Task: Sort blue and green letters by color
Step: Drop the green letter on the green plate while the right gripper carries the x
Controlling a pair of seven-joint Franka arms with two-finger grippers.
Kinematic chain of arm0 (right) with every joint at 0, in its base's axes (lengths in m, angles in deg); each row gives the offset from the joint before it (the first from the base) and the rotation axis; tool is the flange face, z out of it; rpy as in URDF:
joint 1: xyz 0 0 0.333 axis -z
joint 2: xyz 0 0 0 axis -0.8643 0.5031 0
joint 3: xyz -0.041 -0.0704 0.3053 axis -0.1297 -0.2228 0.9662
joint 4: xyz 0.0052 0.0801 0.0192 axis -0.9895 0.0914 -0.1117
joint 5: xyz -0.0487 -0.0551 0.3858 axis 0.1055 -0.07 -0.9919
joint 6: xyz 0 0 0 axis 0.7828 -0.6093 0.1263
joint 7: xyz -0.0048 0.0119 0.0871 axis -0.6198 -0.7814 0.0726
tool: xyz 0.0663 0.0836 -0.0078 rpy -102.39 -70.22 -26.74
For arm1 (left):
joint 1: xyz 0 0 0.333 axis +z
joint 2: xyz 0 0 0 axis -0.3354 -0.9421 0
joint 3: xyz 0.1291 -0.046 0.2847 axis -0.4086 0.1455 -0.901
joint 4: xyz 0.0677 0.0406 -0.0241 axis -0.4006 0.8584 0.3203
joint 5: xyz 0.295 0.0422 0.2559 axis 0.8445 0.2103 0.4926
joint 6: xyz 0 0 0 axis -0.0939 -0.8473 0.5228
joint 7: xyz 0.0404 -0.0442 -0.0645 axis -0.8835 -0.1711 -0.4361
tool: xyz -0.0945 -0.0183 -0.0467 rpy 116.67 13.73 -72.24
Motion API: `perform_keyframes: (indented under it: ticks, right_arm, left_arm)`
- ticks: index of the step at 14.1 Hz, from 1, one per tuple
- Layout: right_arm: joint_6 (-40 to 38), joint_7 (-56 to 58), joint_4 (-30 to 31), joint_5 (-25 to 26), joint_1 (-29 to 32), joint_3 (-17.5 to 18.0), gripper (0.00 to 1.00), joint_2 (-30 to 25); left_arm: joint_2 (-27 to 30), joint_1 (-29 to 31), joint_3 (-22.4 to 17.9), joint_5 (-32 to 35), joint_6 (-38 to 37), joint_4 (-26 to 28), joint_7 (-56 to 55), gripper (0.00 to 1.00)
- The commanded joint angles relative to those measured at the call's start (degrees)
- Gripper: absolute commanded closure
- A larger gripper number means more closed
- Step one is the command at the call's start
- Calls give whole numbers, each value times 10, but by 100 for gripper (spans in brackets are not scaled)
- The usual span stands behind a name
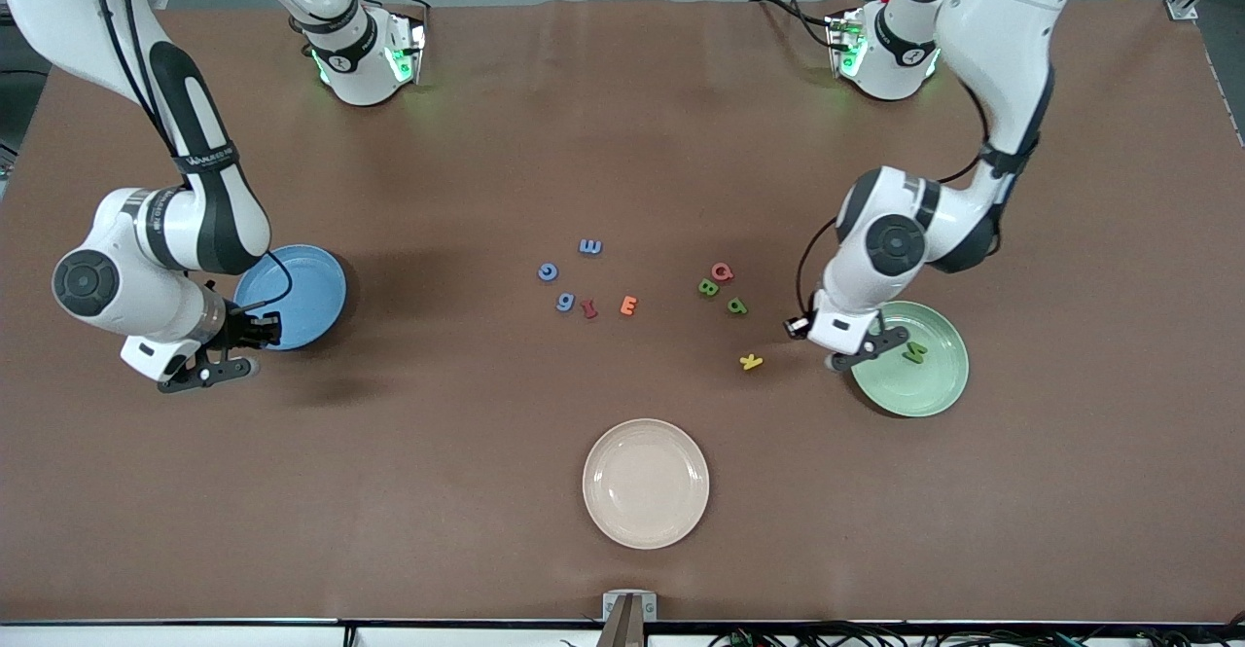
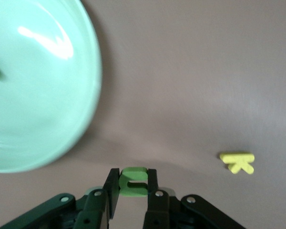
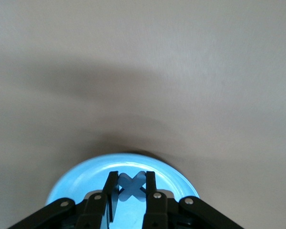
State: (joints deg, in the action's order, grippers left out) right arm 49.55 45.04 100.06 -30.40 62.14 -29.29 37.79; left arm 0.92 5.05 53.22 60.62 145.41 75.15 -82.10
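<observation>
Roughly midway: right gripper (image 3: 131, 191) clamps a blue X (image 3: 131, 185) over the blue plate (image 1: 309, 282) at frame left, left gripper (image 2: 132, 188) clamps a green letter (image 2: 133, 181) beside the green plate (image 1: 929, 389) already holding one green letter (image 1: 914, 352), while three blue letters (image 1: 567, 273) and two green ones (image 1: 722, 297) wait mid-frame.

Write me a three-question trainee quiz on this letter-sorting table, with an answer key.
1. True or false: the left gripper is shut on a green letter.
2. Which plate has the right gripper's blue letter over it: A) blue plate, B) green plate, C) beige plate?
3. Fill in: one green letter already lies on the ____ plate.

Key: 1 true. 2 A. 3 green; that letter lies on it, near the left gripper.
</observation>
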Motion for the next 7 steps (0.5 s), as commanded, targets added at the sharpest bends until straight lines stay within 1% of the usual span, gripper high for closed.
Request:
perform_keyframes:
  ticks: [1,2,4,5,6,7]
  right_arm:
    - [41,14,79,7,16,14,100,-38]
    - [51,14,94,7,14,15,99,-41]
    - [46,12,101,5,14,16,97,-40]
    - [44,8,106,3,11,17,90,-41]
    - [43,8,109,1,9,17,77,-41]
    - [44,8,109,0,9,17,33,-41]
  left_arm:
    - [34,60,2,9,-21,9,75,100]
    - [28,86,2,9,-20,8,111,100]
    - [12,131,3,9,-11,4,164,100]
    - [7,145,3,9,-10,-1,183,100]
    - [0,155,3,9,-8,-3,192,100]
    - [-10,156,3,9,-6,-5,192,100]
